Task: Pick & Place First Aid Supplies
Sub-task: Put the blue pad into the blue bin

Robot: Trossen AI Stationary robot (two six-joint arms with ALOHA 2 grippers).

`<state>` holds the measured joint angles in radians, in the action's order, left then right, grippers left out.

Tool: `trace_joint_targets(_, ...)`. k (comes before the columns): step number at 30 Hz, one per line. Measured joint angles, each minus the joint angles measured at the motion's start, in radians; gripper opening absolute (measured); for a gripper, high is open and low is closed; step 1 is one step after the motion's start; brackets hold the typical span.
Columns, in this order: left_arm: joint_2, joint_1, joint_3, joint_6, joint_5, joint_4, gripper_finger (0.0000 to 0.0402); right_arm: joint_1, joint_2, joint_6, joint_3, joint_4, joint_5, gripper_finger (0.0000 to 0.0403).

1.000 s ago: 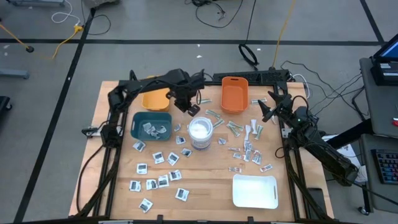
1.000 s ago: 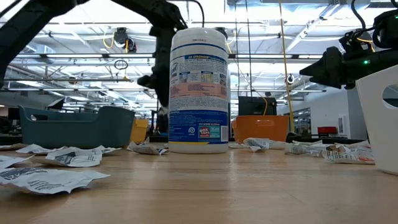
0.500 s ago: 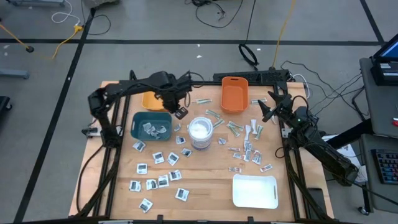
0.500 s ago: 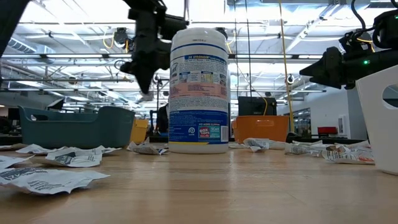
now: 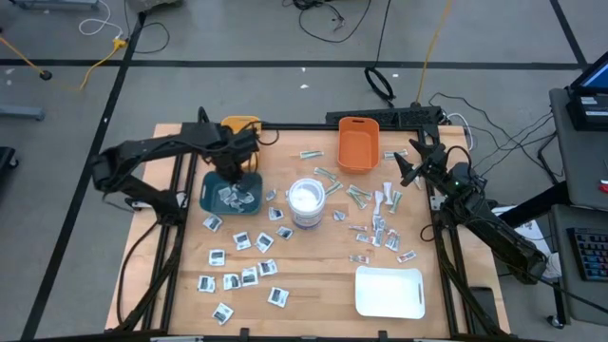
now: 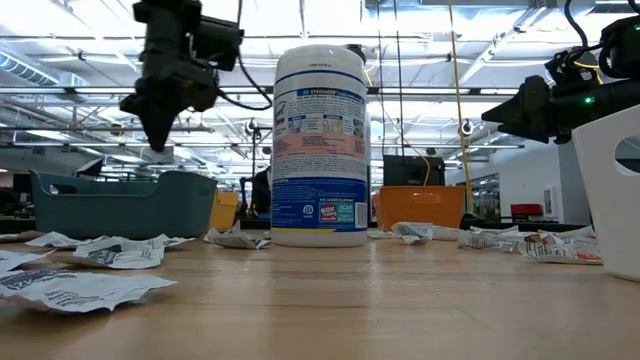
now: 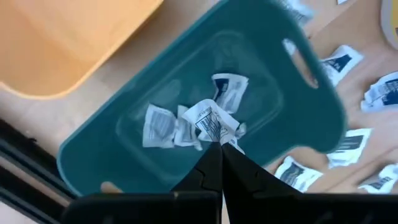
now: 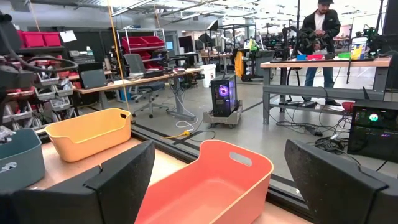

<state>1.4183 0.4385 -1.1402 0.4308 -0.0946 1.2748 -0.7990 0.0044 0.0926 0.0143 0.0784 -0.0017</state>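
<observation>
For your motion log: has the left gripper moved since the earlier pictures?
Yes. The left gripper moved leftward, away from the wipes canister, to above the teal bin.

- One crumpled white packet (image 7: pixel 210 121) with dark print is pinched at my left fingertips, above the teal bin (image 7: pixel 314 102).
- A few more white packets (image 5: pixel 231 197) lie loose inside that bin.
- White squares with dark centres (image 5: pixel 239 277) lie flat and scattered on the table in front of the bin.
- Pale-green strips (image 5: pixel 357 194) and white-and-red sachets (image 5: pixel 383 234) are spread on my right side, near the orange bin (image 5: pixel 356 144).
</observation>
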Motion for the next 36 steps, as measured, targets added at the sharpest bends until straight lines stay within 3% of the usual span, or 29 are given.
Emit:
trace_joint_targets(18,0.000,-0.003,0.292,-0.009,0.048,-0.304,0.0000,0.000,0.000,0.000,0.000,0.000,0.000,0.0357)
trace_joint_targets(26,0.000,-0.002,0.311,-0.030,0.088,-0.317,0.0007,0.000,0.000,0.000,0.000,0.000,0.000,0.0357)
trace_joint_targets(31,0.000,-0.002,0.311,-0.004,0.054,-0.317,0.0053,0.000,0.000,0.000,0.000,0.000,0.000,0.0357)
trace_joint_targets(36,-0.013,-0.001,0.306,0.006,0.017,-0.308,0.0146,0.000,0.000,0.000,0.000,0.000,0.000,0.0357)
